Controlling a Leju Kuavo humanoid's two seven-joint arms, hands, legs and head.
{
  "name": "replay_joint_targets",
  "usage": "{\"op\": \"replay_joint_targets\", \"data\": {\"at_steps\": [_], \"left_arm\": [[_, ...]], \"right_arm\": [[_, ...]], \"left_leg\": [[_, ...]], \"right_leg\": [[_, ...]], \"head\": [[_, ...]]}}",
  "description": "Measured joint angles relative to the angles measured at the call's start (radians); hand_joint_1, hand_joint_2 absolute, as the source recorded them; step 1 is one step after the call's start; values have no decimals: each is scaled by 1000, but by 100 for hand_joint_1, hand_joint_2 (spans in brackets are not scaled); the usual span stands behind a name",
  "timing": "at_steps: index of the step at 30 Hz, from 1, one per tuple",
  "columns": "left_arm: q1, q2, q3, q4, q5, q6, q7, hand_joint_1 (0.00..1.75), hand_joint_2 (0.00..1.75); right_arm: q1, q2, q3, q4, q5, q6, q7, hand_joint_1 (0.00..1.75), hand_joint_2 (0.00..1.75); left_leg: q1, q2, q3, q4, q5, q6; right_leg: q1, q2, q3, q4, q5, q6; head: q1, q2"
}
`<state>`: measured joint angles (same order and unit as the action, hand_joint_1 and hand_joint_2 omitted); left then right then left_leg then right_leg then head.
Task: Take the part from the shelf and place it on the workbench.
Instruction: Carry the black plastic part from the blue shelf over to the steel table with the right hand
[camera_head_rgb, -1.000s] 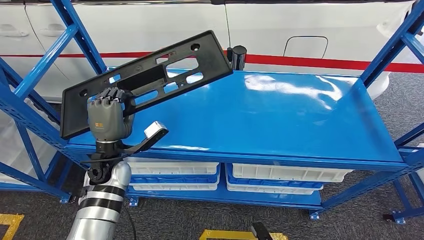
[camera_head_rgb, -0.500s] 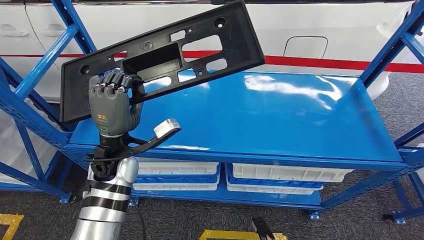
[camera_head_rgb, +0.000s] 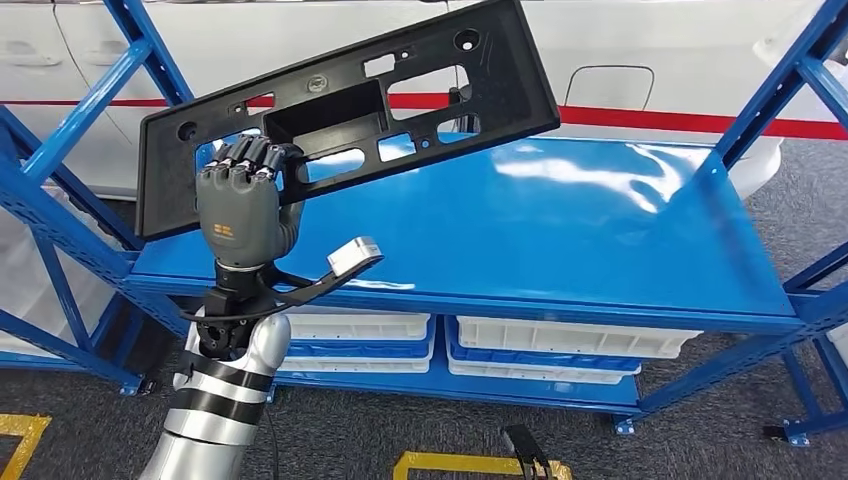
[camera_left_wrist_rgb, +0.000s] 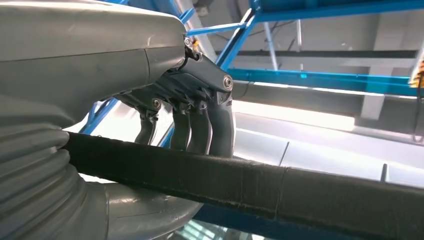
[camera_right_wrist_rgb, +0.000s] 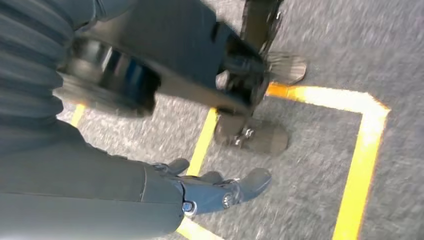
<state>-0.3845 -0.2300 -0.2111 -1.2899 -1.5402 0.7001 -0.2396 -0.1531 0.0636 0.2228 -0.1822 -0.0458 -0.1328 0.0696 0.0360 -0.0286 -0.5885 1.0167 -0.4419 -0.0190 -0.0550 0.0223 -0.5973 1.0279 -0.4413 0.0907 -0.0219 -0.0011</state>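
We've lifted the part (camera_head_rgb: 340, 115) higher off the shelf (camera_head_rgb: 560, 230), left robot hand (camera_head_rgb: 245, 205) gripping it; right robot hand (camera_right_wrist_rgb: 220, 192) hangs loosely open.

Silver left arm (camera_head_rgb: 210, 420) banded in black near the wrist, a dark grey left hand (camera_head_rgb: 243, 207) with an orange mark on its back; right hand (camera_right_wrist_rgb: 220, 192) grey, ribbed cover behind
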Motion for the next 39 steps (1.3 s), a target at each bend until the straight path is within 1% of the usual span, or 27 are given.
{"op": "replay_joint_targets", "data": {"at_steps": [2, 3, 5, 7, 8, 9, 10, 11, 13, 14, 16, 18, 20, 22, 23, 24, 25, 26, 29, 30, 32, 33, 34, 35, 37, 38, 39], "left_arm": [[2, 10, -4, -7, 4, 0, -3, 175, 175], [3, 15, -4, -11, 7, 0, -7, 175, 175], [5, 21, -4, -24, 15, 0, -20, 175, 175], [8, 24, 0, -41, 27, 0, -45, 175, 175], [12, 25, 6, -51, 34, 0, -63, 175, 175], [15, 25, 15, -61, 41, 0, -84, 175, 175], [18, 25, 25, -72, 48, 0, -108, 175, 175], [20, 24, 36, -83, 55, 0, -133, 175, 175], [20, 18, 64, -109, 68, 0, -189, 175, 175], [20, 11, 82, -121, 75, 0, -220, 175, 175], [25, -4, 122, -142, 86, 0, -278, 175, 175], [29, -20, 160, -157, 94, 0, -322, 175, 175], [33, -39, 195, -172, 105, 0, -367, 175, 175], [39, -57, 230, -188, 118, 0, -414, 175, 175], [43, -63, 247, -195, 123, 0, -432, 175, 175], [49, -68, 262, -201, 126, 0, -444, 175, 175], [55, -71, 274, -208, 130, 0, -451, 175, 175], [60, -72, 284, -216, 133, 0, -454, 175, 175], [67, -72, 301, -242, 139, 0, -456, 175, 175], [68, -73, 305, -251, 140, 0, -457, 175, 175], [69, -73, 310, -263, 140, 0, -458, 175, 175], [69, -72, 313, -267, 141, 0, -458, 175, 175], [70, -72, 317, -272, 141, 0, -458, 175, 175], [70, -71, 320, -275, 141, 0, -458, 175, 175], [71, -68, 325, -278, 141, 0, -458, 175, 175], [73, -67, 327, -278, 141, 0, -458, 175, 175], [74, -66, 329, -278, 140, 0, -458, 175, 175]], "right_arm": [[1, -3, 1, 0, 0, -3, 0, 0, 175], [1, -4, 1, 0, 0, -4, 0, 0, 175], [0, -5, 1, 0, 0, -7, 0, 0, 175], [0, -5, 1, 0, 1, -12, -1, 0, 175], [1, -5, 1, 0, 1, -15, -1, 0, 131], [1, -5, 1, 0, 2, -21, -1, 0, 87], [1, -6, 1, 0, 3, -27, -1, 0, 44], [0, -7, 1, 0, 3, -35, -1, 0, 0], [-1, -9, 1, 0, 3, -52, -1, 0, 0], [-1, -11, 1, 0, 3, -61, -1, 0, 0], [-1, -15, 1, 0, 4, -80, -2, 0, 0], [0, -19, 1, 1, 6, -100, -6, 0, 0], [1, -22, 1, 1, 9, -124, -13, 0, 0], [1, -25, 0, 1, 8, -146, -25, 0, 0], [1, -26, 0, 1, 6, -153, -34, 0, 0], [1, -29, -1, 1, 3, -157, -43, 0, 0], [1, -31, -3, 1, -1, -159, -52, 0, 0], [1, -32, -5, 1, -5, -160, -60, 0, 0], [-3, -38, -16, 0, -15, -158, -83, 0, 0], [-4, -40, -19, -1, -17, -157, -89, 0, 0], [-5, -39, -24, -1, -17, -156, -96, 0, 0], [-5, -37, -27, -1, -17, -156, -98, 0, 0], [-6, -36, -29, -1, -18, -156, -100, 0, 0], [-6, -34, -31, -1, -18, -156, -101, 0, 0], [-7, -33, -33, -1, -18, -157, -102, 0, 0], [-6, -32, -34, -1, -18, -157, -102, 0, 0], [-6, -32, -34, -1, -18, -157, -102, 0, 0]], "left_leg": [[4, 1, -9, 5, 1, -7], [6, 5, -16, 18, -11, -9], [6, 16, -50, 104, -76, -9], [3, 20, -101, 241, -152, -5], [2, 20, -116, 288, -171, -3], [2, 20, -113, 301, -173, 2], [1, 21, -88, 272, -157, 8], [0, 21, -46, 210, -131, 15], [-5, 21, 33, 81, -94, 22], [-10, 21, 50, 46, -85, 23], [-23, 19, 46, 32, -73, 27], [-27, 19, 33, 25, -49, 42], [-26, 20, 11, 17, -23, 59], [-31, 21, -17, 17, -2, 69], [-34, 21, -30, 17, 8, 72], [-38, 21, -43, 18, 18, 73], [-41, 21, -55, 18, 28, 74], [-44, 20, -66, 18, 37, 73], [-49, 19, -90, 17, 65, 67], [-49, 20, -93, 16, 74, 62], [-49, 20, -96, 9, 92, 51], [-48, 19, -101, 11, 88, 45], [-47, 19, -109, 25, 66, 38], [-45, 19, -120, 57, 26, 31], [-33, 20, -147, 177, -77, 16], [-26, 21, -156, 240, -106, 7], [-18, 21, -156, 284, -111, -1]], "right_leg": [[2, -2, -13, 9, 5, -19], [3, -4, -17, 11, 8, -27], [5, -8, -25, 10, 16, -44], [11, -13, -35, 11, 24, -56], [15, -15, -41, 11, 28, -61], [19, -17, -46, 11, 32, -65], [22, -18, -51, 11, 36, -66], [24, -18, -54, 11, 41, -66], [28, -19, -59, 11, 50, -58], [29, -20, -61, 10, 56, -51], [27, -22, -65, 2, 71, -33], [22, -23, -78, 1, 72, -22], [23, -22, -110, 62, 13, -31], [28, -22, -145, 190, -72, -42], [30, -22, -153, 247, -96, -42], [32, -22, -147, 277, -102, -38], [34, -22, -125, 271, -92, -33], [38, -22, -86, 231, -74, -30], [53, -23, 61, 31, -62, -47], [57, -23, 83, -9, -67, -55], [57, -23, 81, -28, -57, -64], [52, -25, 77, -33, -48, -71], [46, -27, 72, -37, -37, -80], [39, -29, 65, -40, -25, -87], [37, -32, 46, -40, -4, -94], [36, -34, 35, -39, 5, -92], [34, -36, 23, -39, 14, -88]], "head": [[-2, 0], [-3, 0], [-8, 0], [-11, 0], [-12, 0], [-12, 0], [-12, 0], [-12, 0], [-11, 0], [-11, 0], [-10, 0], [-10, 0], [-6, 0], [-1, 0], [0, 0], [0, 0], [0, 0], [0, 0], [-2, 0], [-1, 0], [-1, 0], [0, 0], [-2, 0], [-5, 0], [-11, 0], [-12, 0], [-12, 0]]}}
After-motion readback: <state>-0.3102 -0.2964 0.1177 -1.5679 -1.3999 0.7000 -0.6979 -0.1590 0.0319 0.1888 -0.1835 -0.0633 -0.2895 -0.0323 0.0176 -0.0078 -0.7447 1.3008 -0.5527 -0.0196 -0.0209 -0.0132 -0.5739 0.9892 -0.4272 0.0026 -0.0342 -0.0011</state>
